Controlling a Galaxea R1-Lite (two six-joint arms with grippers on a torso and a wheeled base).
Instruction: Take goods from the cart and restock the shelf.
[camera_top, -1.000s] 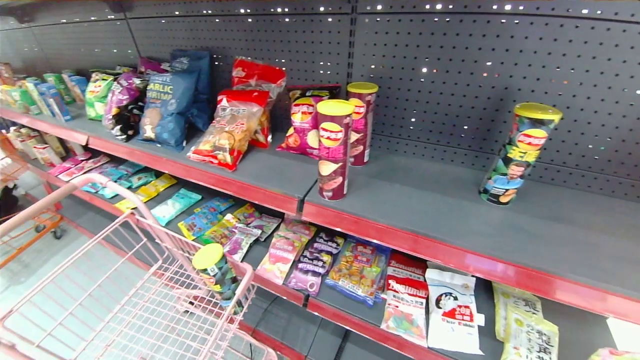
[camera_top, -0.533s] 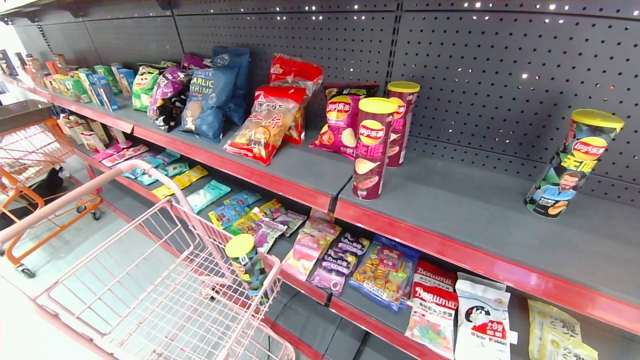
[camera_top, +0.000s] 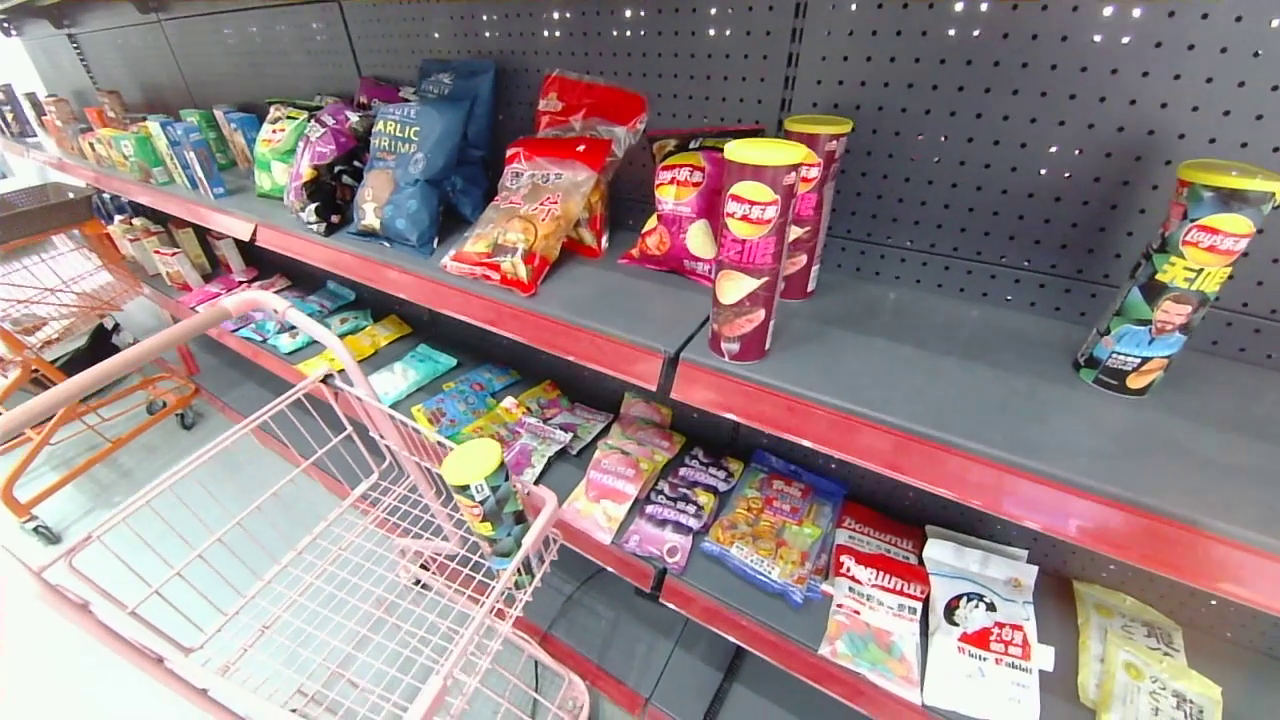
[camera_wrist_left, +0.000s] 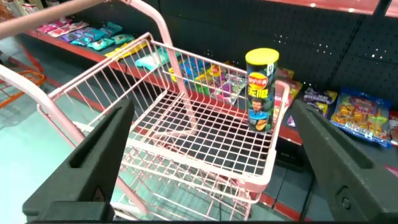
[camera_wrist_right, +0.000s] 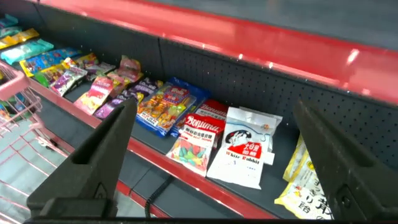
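A chip can (camera_top: 483, 497) with a yellow lid and dark printed sides stands upright in the far corner of the pink wire cart (camera_top: 130, 358), next to the shelf. In the left wrist view the same can (camera_wrist_left: 261, 93) stands beyond my left gripper (camera_wrist_left: 211, 107), which hovers open over the cart (camera_wrist_left: 99, 70) basket, well short of the can. A matching can (camera_top: 1165, 280) stands at the right of the upper shelf (camera_top: 900, 450). My right gripper (camera_wrist_right: 214, 107) is open with nothing in it, facing the lower shelf's snack bags.
Two purple chip cans (camera_top: 750, 250) and several chip bags (camera_top: 520, 215) stand on the upper shelf, with bare board (camera_top: 950, 350) between the purple cans and the dark can. Candy bags (camera_top: 640, 490) line the lower shelf. An orange cart (camera_top: 60, 330) stands at far left.
The head camera has swung, shifting the whole picture right and slightly up and bringing more of the orange cart into view. The goods themselves have not moved.
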